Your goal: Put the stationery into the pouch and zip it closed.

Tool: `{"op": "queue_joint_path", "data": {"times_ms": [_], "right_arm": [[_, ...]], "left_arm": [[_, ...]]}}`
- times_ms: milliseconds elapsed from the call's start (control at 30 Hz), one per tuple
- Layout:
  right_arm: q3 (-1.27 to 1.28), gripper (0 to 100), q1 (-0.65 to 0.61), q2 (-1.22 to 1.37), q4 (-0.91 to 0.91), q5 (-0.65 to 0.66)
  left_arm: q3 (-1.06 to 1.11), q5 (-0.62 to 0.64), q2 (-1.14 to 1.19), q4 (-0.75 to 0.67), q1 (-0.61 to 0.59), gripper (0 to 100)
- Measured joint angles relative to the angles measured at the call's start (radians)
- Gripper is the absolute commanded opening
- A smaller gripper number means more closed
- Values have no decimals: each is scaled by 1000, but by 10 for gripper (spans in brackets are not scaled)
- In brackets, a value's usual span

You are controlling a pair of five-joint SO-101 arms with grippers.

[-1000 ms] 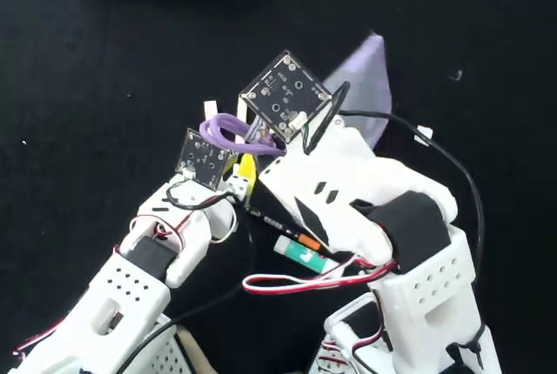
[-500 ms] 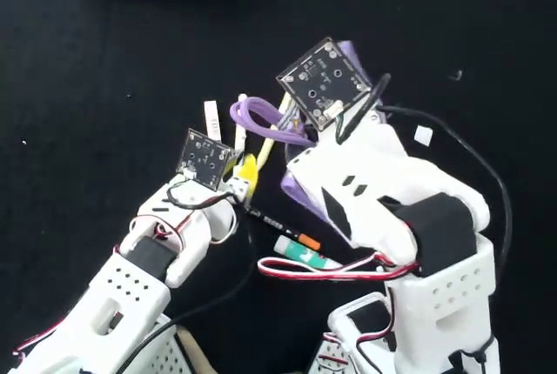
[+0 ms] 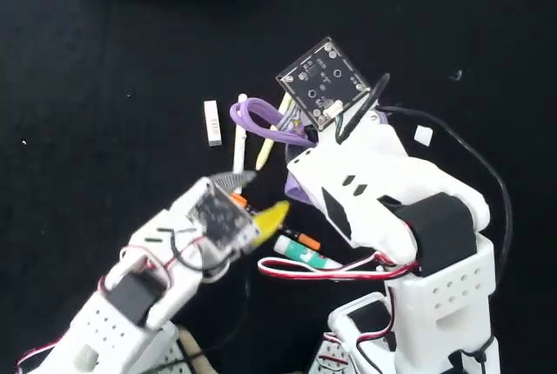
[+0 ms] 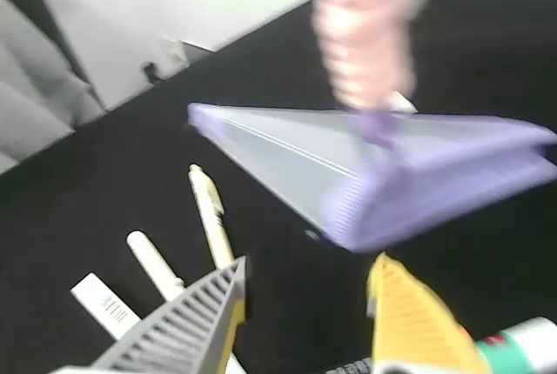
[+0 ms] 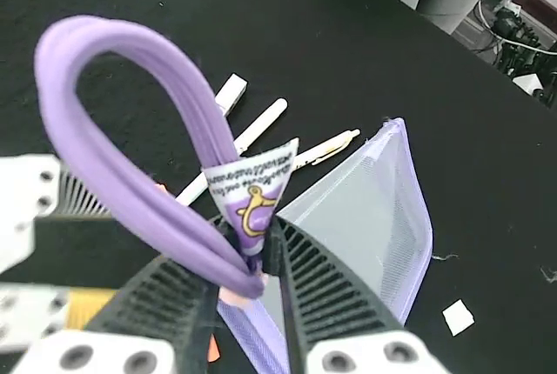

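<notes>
Clearly, the purple pouch (image 5: 365, 209) is lifted above the black table (image 3: 104, 61) and held at one end. The right gripper (image 5: 252, 243) is clamped on the base of its purple loop (image 5: 122, 130), just under a white tag (image 5: 251, 184), and the loop stands up above the fingers. From there the pouch slopes down; whether its far corner touches the table I cannot tell. Near it the left gripper (image 4: 309, 270) hovers with its jaws apart and nothing between them, pointing toward the pouch. Beyond this gripper a yellow pen (image 4: 211, 217), a white pen (image 4: 155, 261) and a short white stick (image 4: 103, 304) lie side by side on the table. Close to the right arm's base lie a black pen (image 3: 291, 237) and a green-and-white piece (image 3: 303, 254), maybe a glue stick. A small white scrap (image 3: 423, 136) lies apart, on the arm's other side.
</notes>
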Motion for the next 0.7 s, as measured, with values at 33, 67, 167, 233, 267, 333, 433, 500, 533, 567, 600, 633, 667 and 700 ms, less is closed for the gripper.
{"op": "queue_joint_path", "data": {"times_ms": [33,67,167,233,267,333,433,500,533,567,600,633,667,700], "right_arm": [[0,11,0,0,0,0],[0,11,0,0,0,0],[0,11,2,0,0,3],[0,11,0,0,0,3],[0,11,-2,0,0,3],[0,11,-2,0,0,3],[0,11,-2,0,0,3],[0,11,0,0,0,3],[0,11,-2,0,0,3],[0,11,-2,0,0,3],[0,11,0,0,0,3],[0,11,0,0,0,3],[0,11,0,0,0,3],[0,11,0,0,0,3]], "left_arm": [[8,14,-52,25,9,230],[18,29,-106,40,12,231],[63,43,-203,49,25,232],[98,20,-216,40,23,231],[121,6,-215,18,21,231],[155,-11,-184,-40,15,231],[158,-18,-107,-143,-26,231],[143,-18,-11,-189,-29,231],[132,-17,23,-204,-29,231],[110,-9,71,-218,-29,231],[84,2,120,-233,-31,231],[68,8,158,-245,-31,231],[48,9,204,-258,-31,231],[29,9,241,-269,-29,231]]}}
